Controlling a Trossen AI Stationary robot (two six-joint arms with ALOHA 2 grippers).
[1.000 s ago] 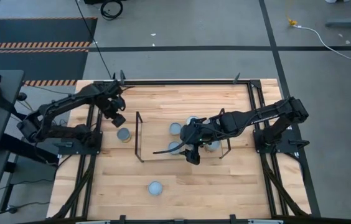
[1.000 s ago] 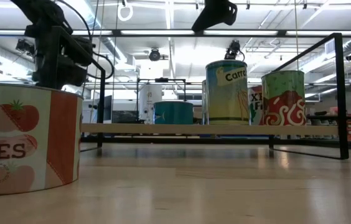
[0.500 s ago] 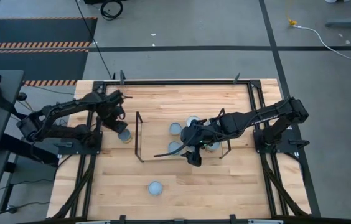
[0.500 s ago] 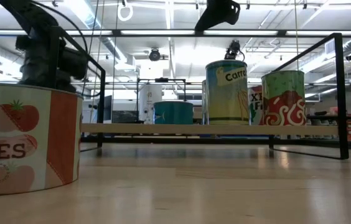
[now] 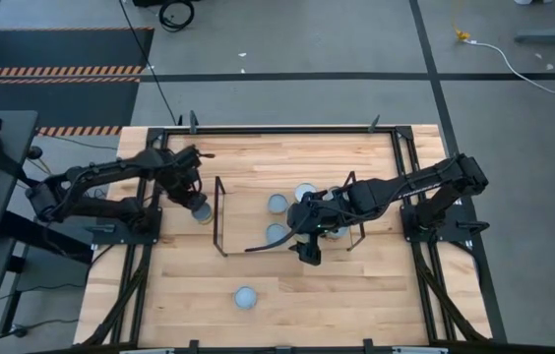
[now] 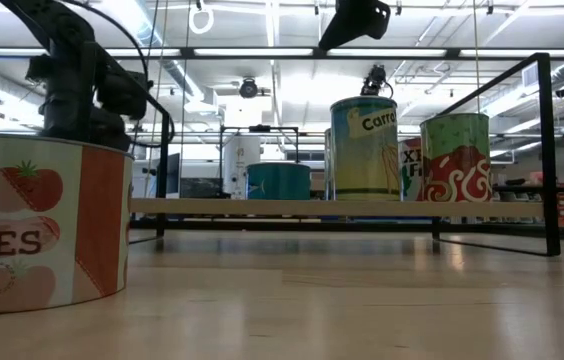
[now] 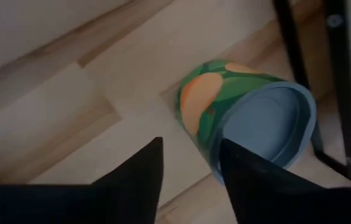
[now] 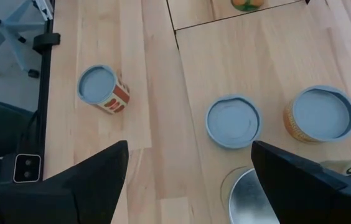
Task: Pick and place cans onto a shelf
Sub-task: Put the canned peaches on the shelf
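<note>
1. One wooden table (image 5: 277, 285) with a black metal frame carries everything.
2. Two dark arms reach inward from its sides. The left gripper (image 5: 196, 204) is down over a green can (image 7: 238, 115) just outside the shelf's left end frame; the right gripper (image 5: 309, 248) hangs at the shelf's near edge.
3. One low shelf (image 5: 220, 218) with thin dark wire end frames stands mid-table. Seen from above, about four cans (image 5: 277, 204) cluster toward its right half; from table height, a carrot-labelled can (image 6: 364, 148) and a red-and-green one (image 6: 454, 157) stand on its board.
4. One tomato can (image 6: 42, 225) stands alone near the table's front edge, well apart from the shelf.
5. Left jaws are not around the green can; it lies mostly to the right of the gap between them, by the right finger.
6. Right jaws stand wide apart, holding nothing.
</note>
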